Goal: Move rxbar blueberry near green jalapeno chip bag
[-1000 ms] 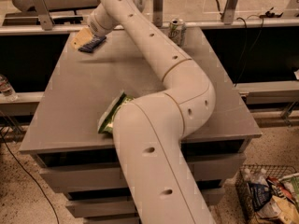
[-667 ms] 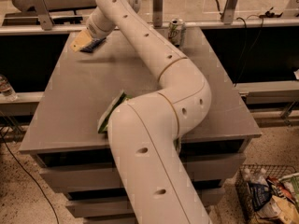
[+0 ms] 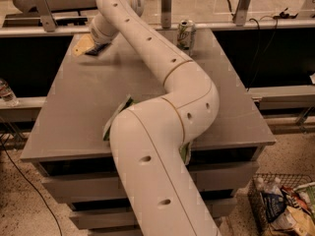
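At the far left corner of the table (image 3: 69, 117), the gripper (image 3: 86, 46) sits low over the surface at the end of the long white arm (image 3: 187, 87). The bar (image 3: 97, 50) shows only as a small dark sliver right against it, on its near side. Whether the gripper is closed on the bar or merely touching it cannot be told from here. The chip bag (image 3: 117, 118) lies at the near edge of the table, well apart from the bar. Most of it is hidden behind the arm, with just its green-and-white edges peeking out on either side. A can (image 3: 185, 34) stands upright at the far edge, clear of both. The bar is likely very light, flat and fairly stiff inside a slick wrapper, so it could slide or pivot if pinched near an end. A hold across its short width, around the middle, looks safest. It is low on the table, so the approach probably has to come nearly flush with the surface. The carry to the bag runs the length of the table, and the set-down should stop just beside the crinkly bag without pushing it off the edge.
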You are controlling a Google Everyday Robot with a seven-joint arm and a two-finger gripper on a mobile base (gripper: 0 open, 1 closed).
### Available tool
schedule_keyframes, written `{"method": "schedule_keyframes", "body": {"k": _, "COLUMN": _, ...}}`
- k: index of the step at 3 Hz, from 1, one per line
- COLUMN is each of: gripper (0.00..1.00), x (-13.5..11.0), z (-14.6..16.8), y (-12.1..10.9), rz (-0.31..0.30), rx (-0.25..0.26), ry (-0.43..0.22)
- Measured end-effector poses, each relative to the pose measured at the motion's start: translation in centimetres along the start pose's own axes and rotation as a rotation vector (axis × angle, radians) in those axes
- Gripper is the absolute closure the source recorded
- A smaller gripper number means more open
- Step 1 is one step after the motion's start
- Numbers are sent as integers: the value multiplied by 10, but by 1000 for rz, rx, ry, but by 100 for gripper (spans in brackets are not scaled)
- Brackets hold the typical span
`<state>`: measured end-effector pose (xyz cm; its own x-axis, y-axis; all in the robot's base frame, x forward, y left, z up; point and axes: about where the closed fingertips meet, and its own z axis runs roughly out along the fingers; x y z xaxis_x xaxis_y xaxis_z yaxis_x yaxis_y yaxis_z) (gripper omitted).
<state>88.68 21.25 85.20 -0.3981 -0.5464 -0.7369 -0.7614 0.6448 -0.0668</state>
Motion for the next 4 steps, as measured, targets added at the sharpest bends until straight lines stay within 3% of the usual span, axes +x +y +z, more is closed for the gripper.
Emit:
{"method": "schedule_keyframes", "body": {"k": 1, "gripper": 6, "x": -2, "z": 3, "y": -7, "rz": 32, "rx": 21, "ry": -17}}
{"method": "schedule_keyframes", "body": {"k": 2, "gripper": 23, "x": 0, "z": 7, "y": -10, "rz": 60, "rx": 34, "ry": -20}}
{"method": "schedule_keyframes", "body": {"k": 4, "gripper": 68, "x": 12, "z": 4, "y": -14, "rz": 88, "rx": 50, "ry": -4}}
